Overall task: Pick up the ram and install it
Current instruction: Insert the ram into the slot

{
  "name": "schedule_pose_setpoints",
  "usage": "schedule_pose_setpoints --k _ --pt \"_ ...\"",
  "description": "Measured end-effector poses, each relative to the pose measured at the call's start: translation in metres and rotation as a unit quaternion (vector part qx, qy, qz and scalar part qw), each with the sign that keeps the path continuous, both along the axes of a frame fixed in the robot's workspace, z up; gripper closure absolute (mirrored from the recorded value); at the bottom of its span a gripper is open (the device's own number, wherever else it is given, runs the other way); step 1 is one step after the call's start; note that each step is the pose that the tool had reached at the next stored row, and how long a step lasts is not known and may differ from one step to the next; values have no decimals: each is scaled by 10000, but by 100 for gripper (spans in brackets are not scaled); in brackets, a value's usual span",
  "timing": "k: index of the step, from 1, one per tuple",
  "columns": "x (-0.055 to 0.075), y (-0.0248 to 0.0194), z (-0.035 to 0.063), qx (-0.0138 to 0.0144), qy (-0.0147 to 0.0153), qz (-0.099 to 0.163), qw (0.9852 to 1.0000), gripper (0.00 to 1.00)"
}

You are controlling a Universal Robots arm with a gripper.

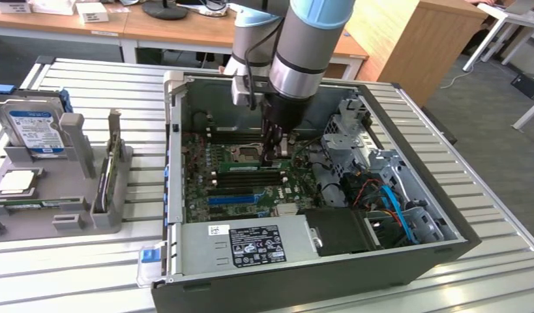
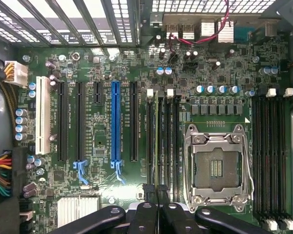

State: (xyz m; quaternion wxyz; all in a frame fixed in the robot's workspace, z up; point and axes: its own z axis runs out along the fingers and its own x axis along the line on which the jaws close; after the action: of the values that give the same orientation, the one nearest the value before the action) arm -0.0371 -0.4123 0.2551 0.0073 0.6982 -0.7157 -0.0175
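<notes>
Exterior view: you see the arm [image 1: 297,52] reaching down into an open computer case [image 1: 336,282] that lies on the desk [image 1: 75,274]. The claw [image 1: 276,156] is low over the green board, right at the long black slots [image 1: 249,177] next to the chip socket [image 1: 248,154]. A grey box with a black label [image 1: 249,244] sits at the near end of the case. On the exterior view's left, outside the case, a grey holder [image 1: 84,218] stands on the desk with a hard drive [image 1: 32,130] stuck in it.

Wrist view: you look straight down at the board. The ram [image 2: 160,136] shows as a thin green strip seen from its edge. It stands in one of the black slots, between the blue slot [image 2: 115,122] and the chip socket [image 2: 215,165], closer to the socket. A white slot [image 2: 43,117] is far off on the other side of the blue one. The claw [image 2: 155,191] is closed, and its two black fingertips [image 2: 147,192] are pressed together at one end of the ram. You cannot tell if they pinch the ram or just sit on top of it.
</notes>
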Motion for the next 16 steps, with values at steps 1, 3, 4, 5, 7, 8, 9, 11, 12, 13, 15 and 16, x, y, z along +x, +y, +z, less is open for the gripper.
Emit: schedule_pose_setpoints --k 1,3,4,5,7,8,9,11,12,13,15,16 --pt "0 -1 -8 -2 1 0 10000 88" --pt "0 -1 -26 -3 1 0 10000 88" --pt "0 -1 -35 -3 1 0 10000 88" --pt "0 -1 -43 -3 1 0 10000 88" --pt "-1 -1 -44 -4 2 0 10000 88" --pt "-1 -2 -44 -4 2 0 10000 88" --pt "0 -1 -45 -4 2 0 10000 88" --pt "0 -1 -46 -3 1 0 10000 88" --pt "0 -1 -46 -3 1 0 10000 88" --pt "0 -1 -46 -3 3 -1 10000 88" --pt "1 -1 -46 -3 5 -1 10000 88" --pt "2 -1 -46 -3 5 0 10000 88"
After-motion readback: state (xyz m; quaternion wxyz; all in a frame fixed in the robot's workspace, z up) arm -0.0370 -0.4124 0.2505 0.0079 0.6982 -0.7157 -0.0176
